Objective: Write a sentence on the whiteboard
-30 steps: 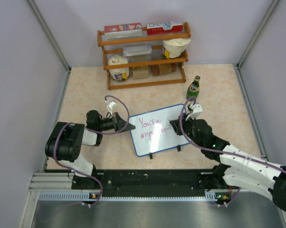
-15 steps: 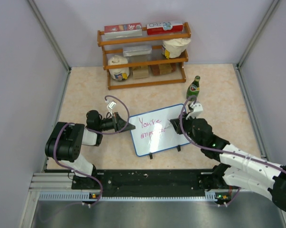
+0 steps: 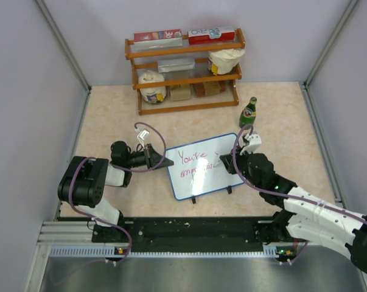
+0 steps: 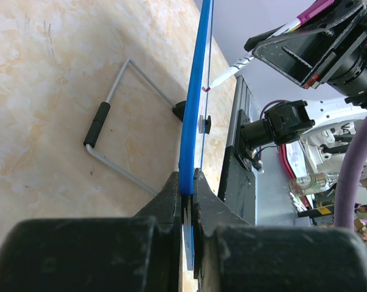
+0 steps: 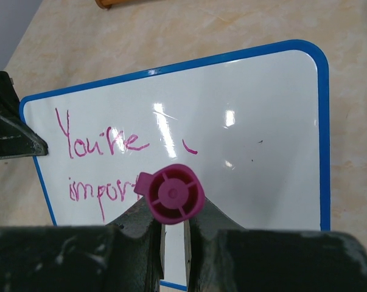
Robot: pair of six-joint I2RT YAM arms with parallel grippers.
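While the left gripper (image 4: pixel 187 177) stays clamped on the whiteboard (image 5: pixel 250 121), the right gripper (image 5: pixel 173 228), gripping the marker (image 5: pixel 174 193), has edged slightly right, so the sentence looks unfinished.

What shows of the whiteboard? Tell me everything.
The whiteboard is a glossy white rectangle in a thin blue frame with rounded corners and small black feet. It stands propped on the beige table, a grey wire stand reaching from its back. Magenta writing reads "You're" above "impor", partly hidden. The left gripper pinches its left edge; the right gripper holds a magenta marker at its face.
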